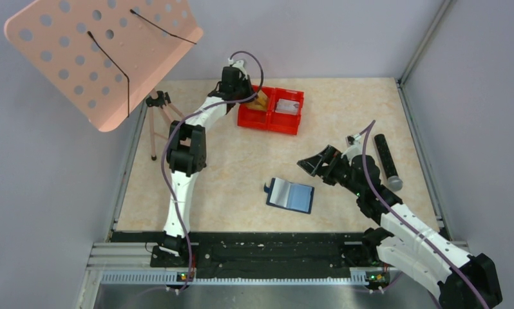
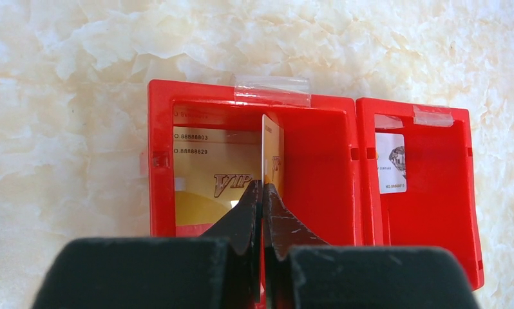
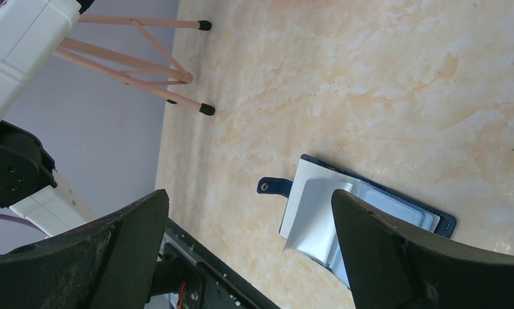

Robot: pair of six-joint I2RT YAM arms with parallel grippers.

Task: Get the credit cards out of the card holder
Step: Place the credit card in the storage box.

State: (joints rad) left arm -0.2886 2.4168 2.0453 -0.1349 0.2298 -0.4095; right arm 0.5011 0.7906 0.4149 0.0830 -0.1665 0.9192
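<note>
The navy card holder [image 1: 290, 195] lies open on the table near the front middle; it also shows in the right wrist view [image 3: 361, 215] with its tab to the left. My left gripper [image 1: 249, 95] is over the left compartment of the red tray [image 1: 292, 123] and is shut on a gold-tan credit card [image 2: 272, 151] held on edge. Another gold card [image 2: 206, 177] lies flat in that compartment. A silver-grey card [image 1: 288, 107] lies in the right compartment. My right gripper [image 1: 311, 163] is open and empty, right of the card holder and above the table.
A black cylinder with a grey end [image 1: 387, 161] lies at the right of the table. A pink perforated stand [image 1: 103, 51] on a tripod [image 1: 156, 119] stands at the back left. Walls close the table on three sides.
</note>
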